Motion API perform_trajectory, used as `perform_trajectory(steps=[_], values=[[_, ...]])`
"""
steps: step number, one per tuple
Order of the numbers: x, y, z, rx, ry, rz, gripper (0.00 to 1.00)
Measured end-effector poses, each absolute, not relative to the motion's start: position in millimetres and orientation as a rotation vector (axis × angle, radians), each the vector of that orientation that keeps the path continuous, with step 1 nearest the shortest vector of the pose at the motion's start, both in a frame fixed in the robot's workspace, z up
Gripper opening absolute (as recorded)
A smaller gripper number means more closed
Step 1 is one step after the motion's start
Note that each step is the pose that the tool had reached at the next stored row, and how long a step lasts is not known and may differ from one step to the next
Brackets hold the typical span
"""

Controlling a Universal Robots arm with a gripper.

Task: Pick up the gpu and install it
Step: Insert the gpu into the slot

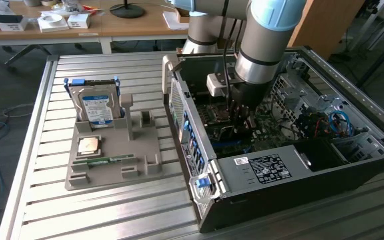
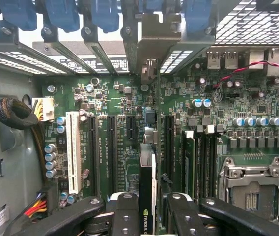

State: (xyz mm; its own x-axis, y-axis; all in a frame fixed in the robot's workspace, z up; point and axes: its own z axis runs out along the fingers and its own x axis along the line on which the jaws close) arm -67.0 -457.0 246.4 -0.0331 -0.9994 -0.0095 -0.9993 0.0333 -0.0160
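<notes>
On the slatted metal surface (image 1: 112,210), the arm (image 1: 265,45) reached into the open computer case (image 1: 352,165), its end effector (image 1: 242,117) low over the motherboard (image 1: 275,127). In the wrist view the end effector (image 2: 148,211) gripped the gpu (image 2: 147,177) edge-on above that motherboard, bracket (image 2: 152,34) toward the case's rear wall. Seating it well likely meant keeping the card upright and pressing evenly, straight down.

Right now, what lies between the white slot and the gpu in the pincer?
In the wrist view, two long black slots and a short slot lie between the white slot and the gpu.
</notes>
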Motion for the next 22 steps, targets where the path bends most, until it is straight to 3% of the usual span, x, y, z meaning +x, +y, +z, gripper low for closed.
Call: perform_trajectory(steps=[22], values=[[-67.1,-456.8,245.9,-2.172,2.245,-0.007,0.26]])
